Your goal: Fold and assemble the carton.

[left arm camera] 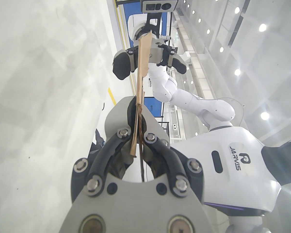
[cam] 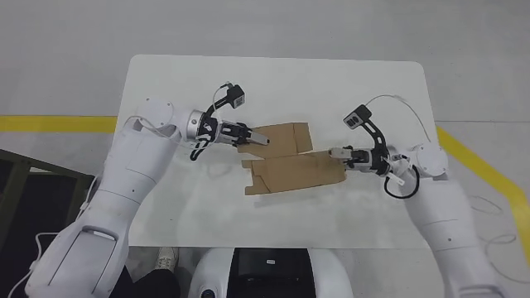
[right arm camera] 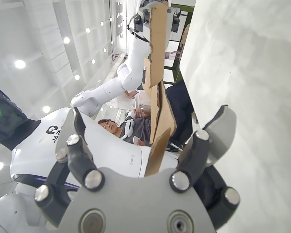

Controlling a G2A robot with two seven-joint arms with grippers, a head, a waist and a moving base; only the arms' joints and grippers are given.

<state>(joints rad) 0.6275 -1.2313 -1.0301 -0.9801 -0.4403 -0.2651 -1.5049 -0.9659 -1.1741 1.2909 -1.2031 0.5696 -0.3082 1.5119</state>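
Carton, a flattened brown cardboard blank with loose flaps, is hanging level over the middle of the white rounded table, well above the surface. At its 9 o'clock end the left gripper is pinching the doubled layers, both dark pads pressing tight on the board. At the 3 o'clock end the right gripper is sitting with its fingers spread wide. The cardboard edge is running between them and, as far as can be judged, touching neither pad.

The robot is probably taking a second hold so the flat tube can be squared open. To do that well, the right fingers should be closing on one wall or one flap only, near a crease, while the left is holding firm, because pinching both layers at both ends would be keeping the carton flat. The thin board looks likely to buckle or tear at its ragged edges, so a gentle pull across the creases is suiting it best.

The tabletop far beneath is leaving ample room for the walls to swing down, but the flaps jutting at 12 o'clock may be catching. A yellow floor stripe is running past the table at 9 o'clock, and a dark metal frame is standing at 8 o'clock, both well apart from the work
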